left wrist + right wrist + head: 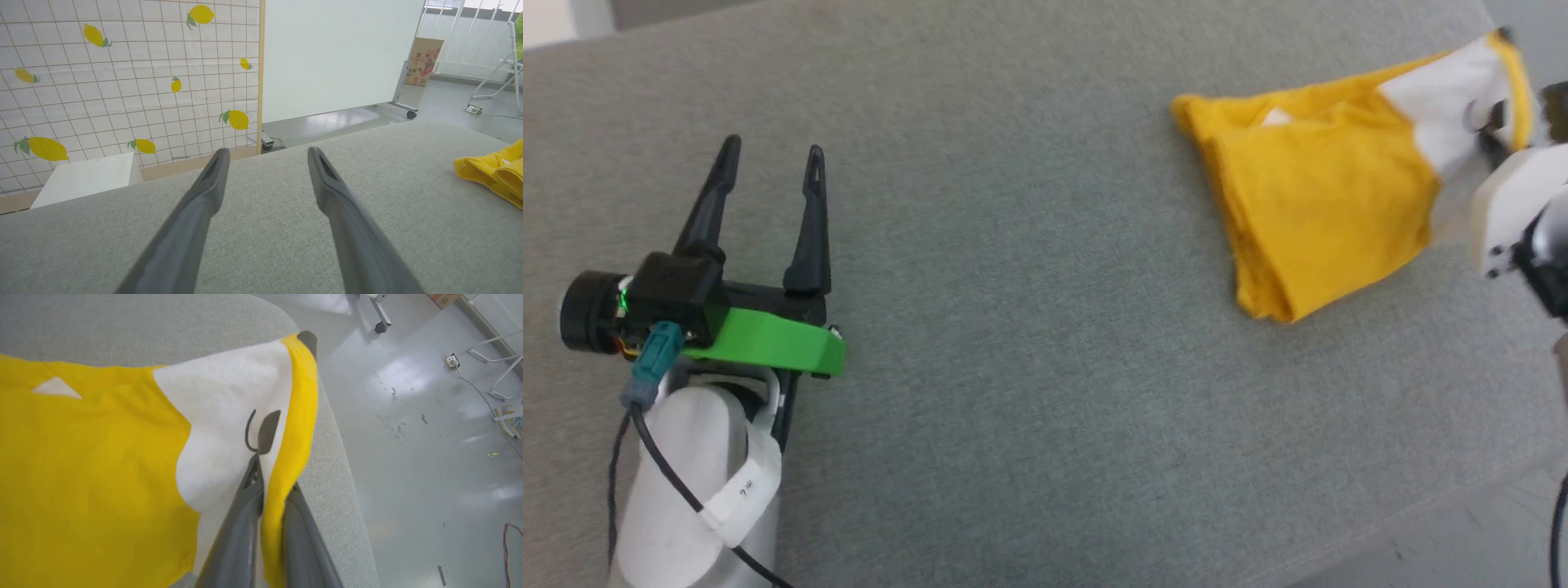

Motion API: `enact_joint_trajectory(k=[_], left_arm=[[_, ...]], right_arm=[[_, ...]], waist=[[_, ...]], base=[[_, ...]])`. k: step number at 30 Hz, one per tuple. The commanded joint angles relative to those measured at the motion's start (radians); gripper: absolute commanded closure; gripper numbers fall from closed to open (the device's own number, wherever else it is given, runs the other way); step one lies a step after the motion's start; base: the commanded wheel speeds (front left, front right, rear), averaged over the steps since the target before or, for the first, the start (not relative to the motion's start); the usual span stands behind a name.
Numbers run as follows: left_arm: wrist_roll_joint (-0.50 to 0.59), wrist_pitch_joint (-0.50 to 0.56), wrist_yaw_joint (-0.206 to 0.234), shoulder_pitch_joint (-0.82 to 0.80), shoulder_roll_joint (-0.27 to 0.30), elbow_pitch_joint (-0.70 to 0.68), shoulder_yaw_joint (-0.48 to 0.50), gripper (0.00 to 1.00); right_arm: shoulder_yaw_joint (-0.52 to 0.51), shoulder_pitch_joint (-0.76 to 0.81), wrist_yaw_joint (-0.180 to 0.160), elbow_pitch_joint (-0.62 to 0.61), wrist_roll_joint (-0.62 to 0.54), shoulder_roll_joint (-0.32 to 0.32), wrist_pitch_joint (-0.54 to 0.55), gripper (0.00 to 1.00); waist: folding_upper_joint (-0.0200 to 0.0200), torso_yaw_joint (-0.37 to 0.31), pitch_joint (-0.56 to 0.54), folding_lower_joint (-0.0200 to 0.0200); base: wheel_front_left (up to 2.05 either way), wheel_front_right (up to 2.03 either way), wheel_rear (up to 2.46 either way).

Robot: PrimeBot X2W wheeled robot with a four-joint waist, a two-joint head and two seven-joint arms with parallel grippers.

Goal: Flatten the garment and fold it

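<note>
The garment [1319, 192], a bright yellow T-shirt with white patches, lies folded in layers at the far right of the grey fabric-covered table [1029, 327]. Its right end is lifted off the surface. My right gripper [1493, 122] is shut on that raised white-and-yellow edge. In the right wrist view the garment [90, 457] passes between the two fingers of the right gripper [265, 473], beside a black printed mark. My left gripper [773, 155] stands open over bare table at the left, far from the shirt. In the left wrist view the left gripper [268, 153] holds nothing, and the garment [494, 171] shows at the right edge.
The table's rounded right edge [339, 457] drops to a glossy grey floor [429, 437] just past the held cloth. Beyond the table's far side stand a lemon-patterned panel [122, 73], a white box [86, 177] and a wheeled white board [339, 57].
</note>
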Motion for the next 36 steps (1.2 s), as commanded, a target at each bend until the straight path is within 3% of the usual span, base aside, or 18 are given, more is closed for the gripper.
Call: enact_joint_trajectory(k=[1, 16, 17, 18, 19, 26, 36], left_arm=[[0.016, 0.013, -0.005, -0.021, 0.018, -0.020, -0.001, 0.00], [0.017, 0.078, 0.003, -0.038, 0.061, -0.124, -0.010, 0.00], [0.014, 0.073, 0.005, -0.035, 0.057, -0.119, -0.012, 0.00], [0.011, 0.067, 0.007, -0.032, 0.052, -0.112, -0.013, 0.00], [0.006, 0.058, 0.010, -0.030, 0.046, -0.104, -0.014, 0.00], [-0.034, -0.012, 0.021, -0.004, -0.010, -0.014, -0.030, 0.00], [-0.094, -0.055, 0.022, 0.082, -0.065, 0.122, -0.032, 0.00]], right_arm=[[-0.031, -0.038, -0.002, 0.027, -0.018, -0.009, -0.027, 1.00], [-0.373, -0.168, -0.002, 0.235, -0.283, -0.033, -0.243, 1.00], [-0.385, -0.168, -0.002, 0.244, -0.293, -0.033, -0.254, 0.67], [-0.393, -0.167, -0.002, 0.249, -0.298, -0.032, -0.264, 0.45], [-0.406, -0.166, -0.002, 0.250, -0.304, -0.033, -0.278, 0.00], [-0.440, -0.113, -0.002, 0.242, -0.288, -0.043, -0.373, 0.00], [-0.303, 0.086, -0.002, 0.084, -0.075, -0.003, -0.470, 0.00]], waist=[[-0.0001, -0.079, 0.105, 0.0000], [-0.0001, -0.001, 0.179, 0.0000], [-0.0001, 0.006, 0.171, 0.0000], [-0.0001, 0.012, 0.162, 0.0000], [-0.0001, 0.019, 0.151, 0.0000], [-0.0001, 0.096, 0.019, 0.0000], [-0.0001, 0.228, -0.191, 0.0000]], base=[[0.00, 0.00, 0.00], [0.00, 0.00, 0.00], [0.00, 0.00, 0.00], [0.00, 0.00, 0.00], [0.00, 0.00, 0.00], [0.00, 0.00, 0.00], [0.00, 0.00, 0.00]])
